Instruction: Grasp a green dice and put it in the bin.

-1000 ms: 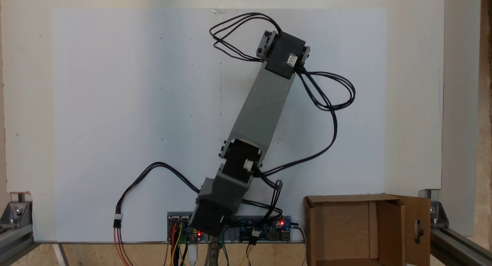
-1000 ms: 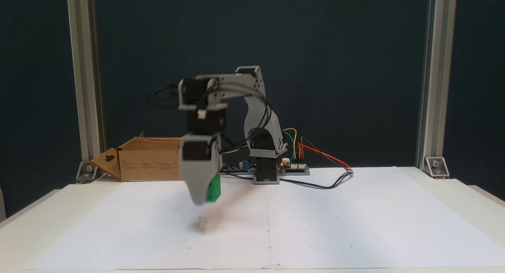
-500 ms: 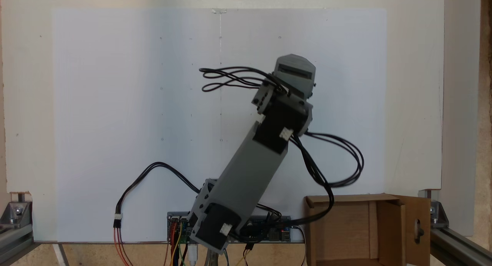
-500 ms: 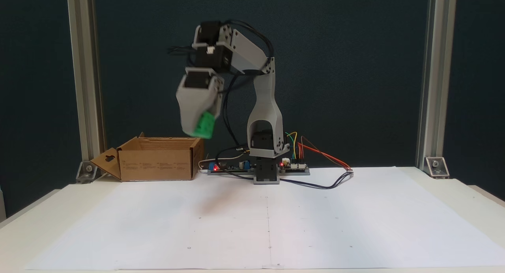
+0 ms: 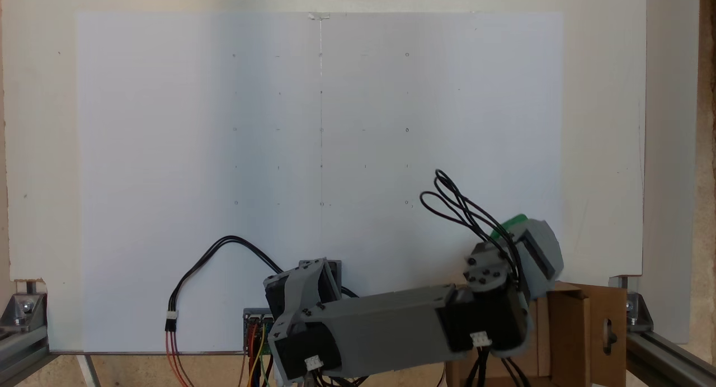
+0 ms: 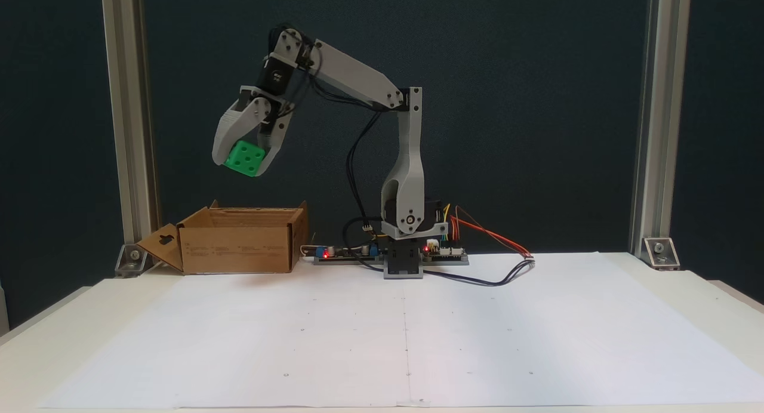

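The cube point(image 6: 245, 158) held in the hand point(image 6: 244, 165) is bright green with darker green dots sunk into its faces; from above, a sliver of the same green point(image 5: 510, 223) shows beside the hand. The hand is light grey plastic, and the arm point(image 6: 352, 76) behind it is grey with black motor blocks and black cables. Below the hand, the box point(image 6: 239, 240) is plain brown cardboard. Under it all, a white paper sheet point(image 6: 406, 335) covers the cream tabletop point(image 6: 716, 293). Far behind the hand, the backdrop point(image 6: 537, 102) is dark blue-green, and wires point(image 6: 477, 231) of red, orange, yellow and green trail from the arm's base.
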### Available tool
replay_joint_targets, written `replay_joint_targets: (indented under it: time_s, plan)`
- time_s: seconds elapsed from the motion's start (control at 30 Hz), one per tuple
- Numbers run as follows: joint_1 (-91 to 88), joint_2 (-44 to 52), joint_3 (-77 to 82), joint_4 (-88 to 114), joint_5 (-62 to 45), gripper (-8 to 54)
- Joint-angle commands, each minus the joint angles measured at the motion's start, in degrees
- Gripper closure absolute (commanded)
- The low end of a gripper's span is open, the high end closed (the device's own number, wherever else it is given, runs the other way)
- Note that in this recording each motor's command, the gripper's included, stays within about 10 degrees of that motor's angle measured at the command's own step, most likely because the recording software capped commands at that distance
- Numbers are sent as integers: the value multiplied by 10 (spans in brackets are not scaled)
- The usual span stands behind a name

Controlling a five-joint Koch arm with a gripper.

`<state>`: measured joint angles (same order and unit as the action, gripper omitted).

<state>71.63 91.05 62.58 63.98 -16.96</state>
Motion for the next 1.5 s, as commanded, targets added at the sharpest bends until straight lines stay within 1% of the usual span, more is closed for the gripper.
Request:
replay_joint_targets:
  time_s: [0.0,0.17,0.43,0.73,0.93,0.97,1.0,1.03,1.13,1.17,1.33,1.47]
  plan:
    - [54,26,-52,2,-56,338]
    - [157,10,-52,-1,-78,338]
    - [280,-115,-52,-25,-141,338]
    - [325,-221,-52,-54,-159,338]
    - [330,-242,-52,-89,-159,338]
    - [331,-242,-52,-90,-159,255]
    - [332,-252,-49,-88,-158,148]
    - [331,-253,-49,-89,-158,125]
    - [331,-258,-49,-99,-158,3]
    - [331,-258,-49,-112,-158,-18]
    - [329,-239,-54,-174,-149,-3]
    - [297,-165,-75,-176,-58,16]
